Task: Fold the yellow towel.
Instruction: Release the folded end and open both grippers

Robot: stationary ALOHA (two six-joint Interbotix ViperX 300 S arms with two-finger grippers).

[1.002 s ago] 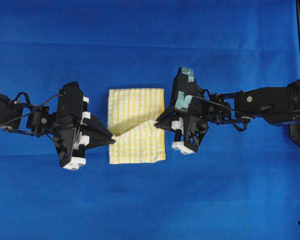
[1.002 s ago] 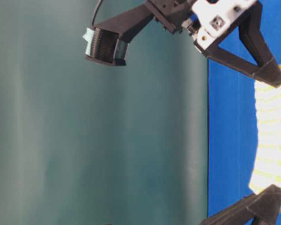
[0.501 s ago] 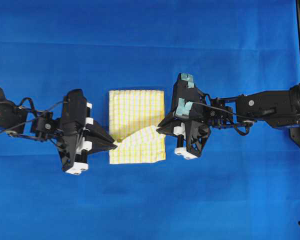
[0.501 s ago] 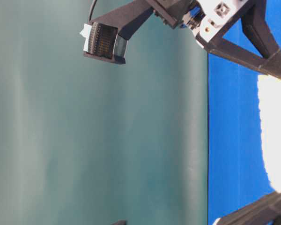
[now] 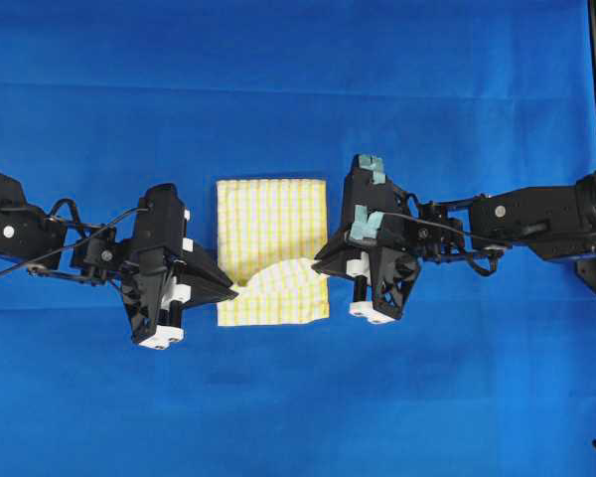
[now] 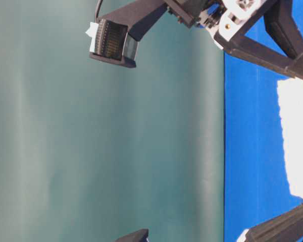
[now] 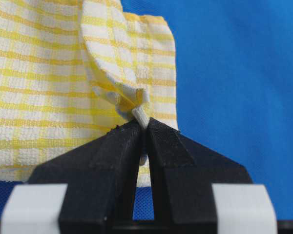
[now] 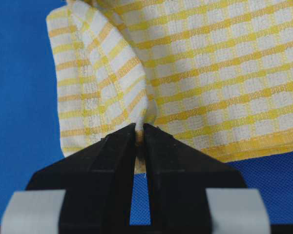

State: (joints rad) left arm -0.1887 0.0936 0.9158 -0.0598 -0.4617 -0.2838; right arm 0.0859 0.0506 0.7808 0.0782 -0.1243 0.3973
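- The yellow towel [image 5: 271,250] lies at the centre of the overhead frame on the blue tablecloth [image 5: 278,79] over the table; its lower part bulges up
- Left hand [image 5: 230,291] clamped on the towel's left corner; right hand [image 5: 318,261] clamped on its right edge

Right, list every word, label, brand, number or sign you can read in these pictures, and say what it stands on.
None can be read.
The yellow towel carries only its check pattern, no tag or print in view.
The blue tablecloth is plain.
The left gripper and right gripper, both shut on the towel, show no lettering; the pale tape patches on the right arm are blank.
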